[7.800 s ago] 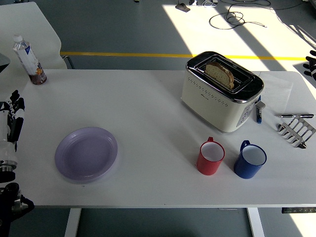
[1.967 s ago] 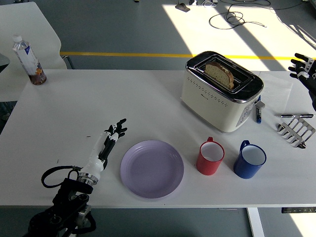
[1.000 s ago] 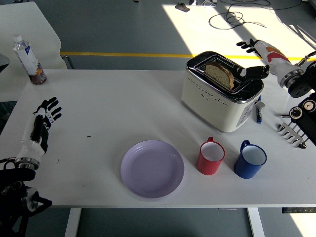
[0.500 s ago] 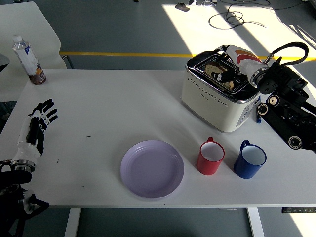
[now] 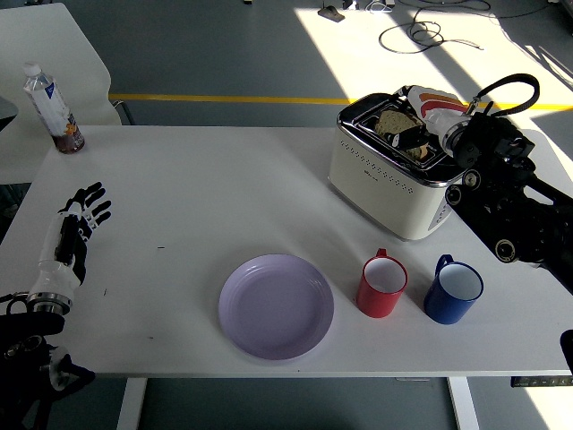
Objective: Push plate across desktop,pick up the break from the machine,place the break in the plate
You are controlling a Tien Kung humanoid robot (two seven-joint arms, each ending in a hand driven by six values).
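Note:
A lilac plate (image 5: 276, 306) lies near the table's front edge, left of the mugs. A cream toaster (image 5: 380, 179) stands at the back right with a slice of bread (image 5: 390, 123) in its slot. My right hand (image 5: 410, 134) reaches over the toaster's top from the right, its dark fingers closed around the slice, which sits a little above the slot. My left hand (image 5: 76, 226) hovers over the table's left edge, fingers spread and empty, far from the plate.
A red mug (image 5: 382, 287) and a blue mug (image 5: 453, 289) stand in front of the toaster, right of the plate. A water bottle (image 5: 52, 107) stands at the far left corner. My right arm (image 5: 510, 206) covers the table's right end.
The plate was pushed from the left to the middle front. My left hand drew back to the left edge. My right hand came onto the toaster and closed on the bread.

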